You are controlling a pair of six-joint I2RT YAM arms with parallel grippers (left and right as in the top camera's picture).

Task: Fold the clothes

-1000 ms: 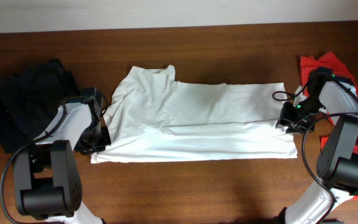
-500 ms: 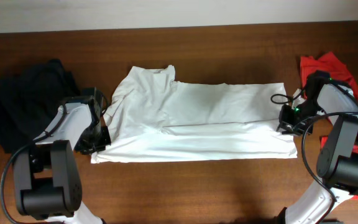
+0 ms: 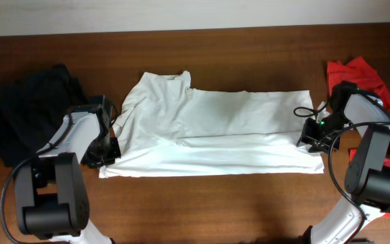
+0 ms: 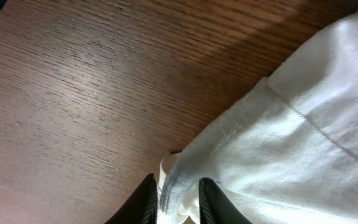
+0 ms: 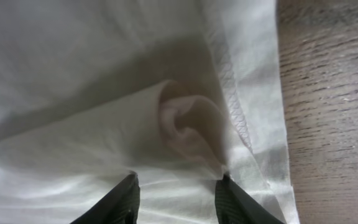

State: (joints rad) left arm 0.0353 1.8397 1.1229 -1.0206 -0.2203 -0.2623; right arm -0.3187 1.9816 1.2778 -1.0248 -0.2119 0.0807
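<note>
A white T-shirt [image 3: 215, 129] lies folded lengthwise across the middle of the table, collar end to the left. My left gripper [image 3: 107, 152] is at the shirt's lower left corner, part open around a bunched hem of the T-shirt [image 4: 185, 180], with the fingertips [image 4: 146, 196] close either side. My right gripper [image 3: 309, 135] sits on the shirt's right edge. In the right wrist view its jaws stand apart over flat cloth, so that gripper [image 5: 176, 196] is open. A small puckered fold [image 5: 188, 124] rises just ahead of it, beside the stitched hem [image 5: 232, 87].
A heap of black clothes [image 3: 29, 112] lies at the far left, beside my left arm. Red clothes [image 3: 357, 71] lie at the far right, partly under my right arm. Bare wood runs along the front edge [image 3: 208, 203].
My right gripper closed on the shirt's right edge and has opened again, leaving a puckered fold. The left gripper and the shirt have not moved.
</note>
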